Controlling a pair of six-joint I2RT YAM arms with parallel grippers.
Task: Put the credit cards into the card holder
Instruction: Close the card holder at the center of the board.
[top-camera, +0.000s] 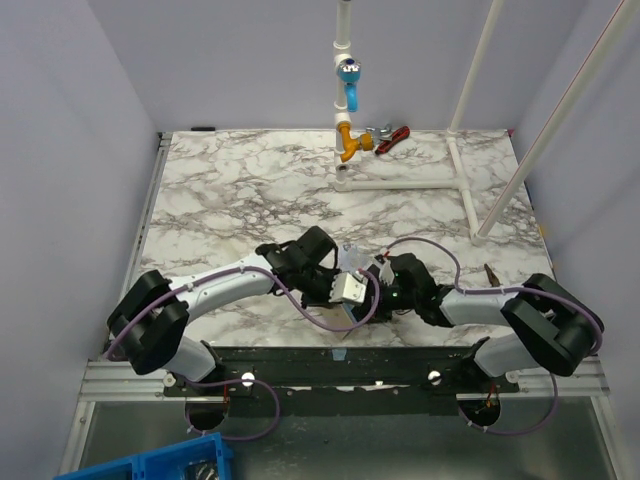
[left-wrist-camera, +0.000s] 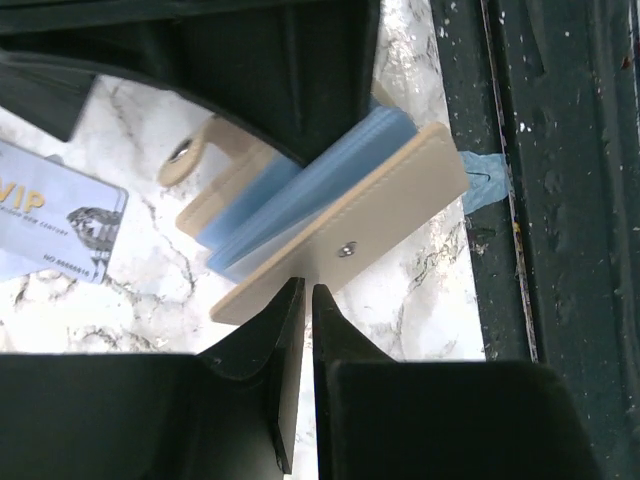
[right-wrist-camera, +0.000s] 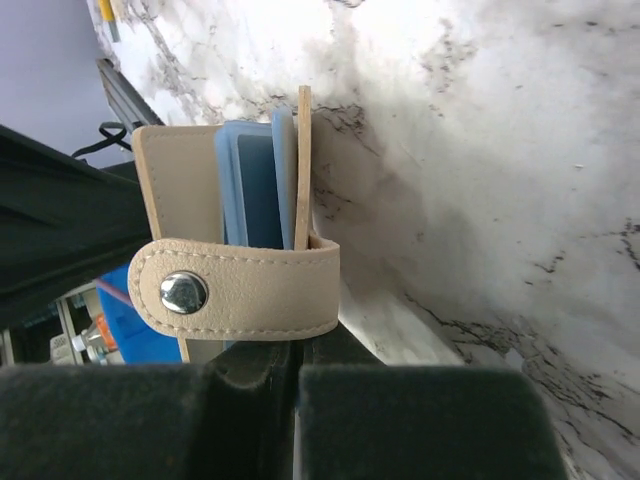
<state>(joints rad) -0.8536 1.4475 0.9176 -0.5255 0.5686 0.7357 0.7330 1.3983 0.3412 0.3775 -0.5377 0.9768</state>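
Marble tabletop (top-camera: 230, 190), right claw (right-wrist-camera: 298, 355) clamped tight on the holder (right-wrist-camera: 240, 290). Left claw (left-wrist-camera: 305, 295) narrow, tips touching its flap; pale card (left-wrist-camera: 60, 225) lies well left of it.

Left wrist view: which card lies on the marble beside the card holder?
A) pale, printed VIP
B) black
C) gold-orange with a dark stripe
A: a pale card printed VIP lies flat on the marble table, to the left of the card holder in that view.
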